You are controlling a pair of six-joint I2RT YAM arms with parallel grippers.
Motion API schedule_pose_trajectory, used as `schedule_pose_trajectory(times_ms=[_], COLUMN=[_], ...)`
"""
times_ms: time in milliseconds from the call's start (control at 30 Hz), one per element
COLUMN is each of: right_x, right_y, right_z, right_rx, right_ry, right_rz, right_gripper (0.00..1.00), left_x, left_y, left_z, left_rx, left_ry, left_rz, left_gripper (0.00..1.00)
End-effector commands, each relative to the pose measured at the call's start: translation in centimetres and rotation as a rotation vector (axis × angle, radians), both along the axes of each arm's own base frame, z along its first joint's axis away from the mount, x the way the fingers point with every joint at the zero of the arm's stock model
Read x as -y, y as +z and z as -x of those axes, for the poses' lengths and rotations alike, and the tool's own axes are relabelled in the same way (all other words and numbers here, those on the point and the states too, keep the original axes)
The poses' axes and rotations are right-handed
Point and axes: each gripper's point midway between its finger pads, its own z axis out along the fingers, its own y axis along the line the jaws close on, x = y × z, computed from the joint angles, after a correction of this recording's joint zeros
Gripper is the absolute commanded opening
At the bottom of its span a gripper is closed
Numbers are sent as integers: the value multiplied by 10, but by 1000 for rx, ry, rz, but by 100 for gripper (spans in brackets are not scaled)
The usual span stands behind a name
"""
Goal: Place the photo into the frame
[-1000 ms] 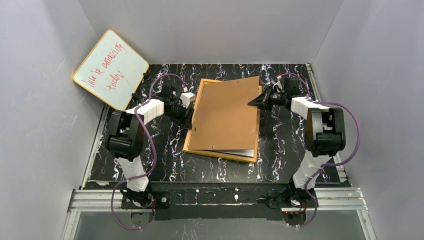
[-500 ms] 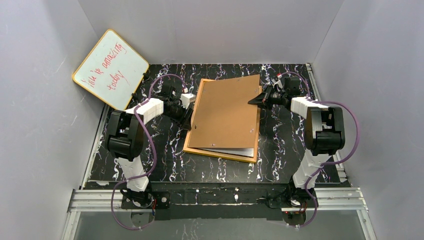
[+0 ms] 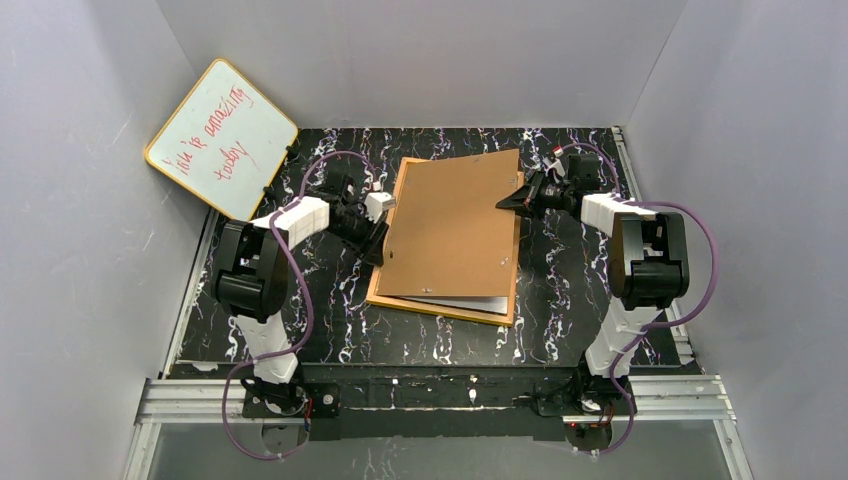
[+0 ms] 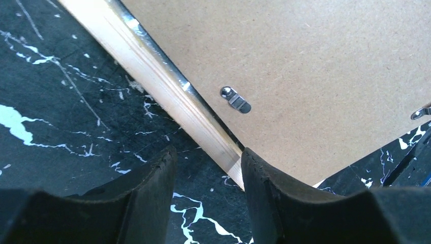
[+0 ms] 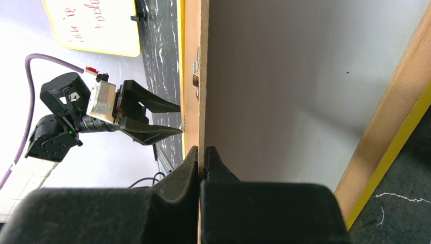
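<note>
R fingers (image 5: pixel 188 168) are pressed tight on the thin edge of the backing board (image 3: pixel 455 230) and hold that side up. The board sits skewed over the frame (image 4: pixel 167 86), which lies back-up on the desk (image 3: pixel 560 300). L fingers (image 4: pixel 147 193) are spread and straddle the frame's wooden rim near a corner. One is on the desk side and one is over the board, w/ a gap visible, so no grip on it.

The pale sheet under the board, just below the R fingers, is prob. the photo (image 5: pixel 305 76), white side up inside the rim. The print itself isn't visible.

Risks:
- The R pinch is only on a sliver of edge, so the board could slip out and drop crooked.
- The board is rotated vs the frame, so a corner may ride on the rim instead of seating inside.
- Dragging the board could shift the sheet beneath it.
- The metal tab (image 4: pixel 235 99) just ahead of the L fingers may get in the way, depending on how it's turned.
- If the L fingers close or push, the frame may slide on the desk.

Room:
- There is bare desk outboard of both sets of fingers and towards the arm bases.
- The whiteboard (image 3: pixel 222 138) leans well beyond the L fingers.
- Side walls limit wide swings.
- The tightest spot is btw the L fingers and the rim.
</note>
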Motion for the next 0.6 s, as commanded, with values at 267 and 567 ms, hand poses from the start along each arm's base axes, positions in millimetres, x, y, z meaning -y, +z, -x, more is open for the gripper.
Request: schedule_pose_trajectory(times_ms=[267, 567], right_x=[11, 11], right_y=[-13, -43], right_z=[-27, -15], right_rx=[180, 109], right_ry=[-45, -88], right_rz=[208, 275], right_gripper=[1, 1], left_x=[2, 10], left_y=[-11, -4], left_z=[22, 29], left_rx=[12, -13], left_ry=[-92, -98], left_rz=[-85, -28], left_gripper=[45, 39])
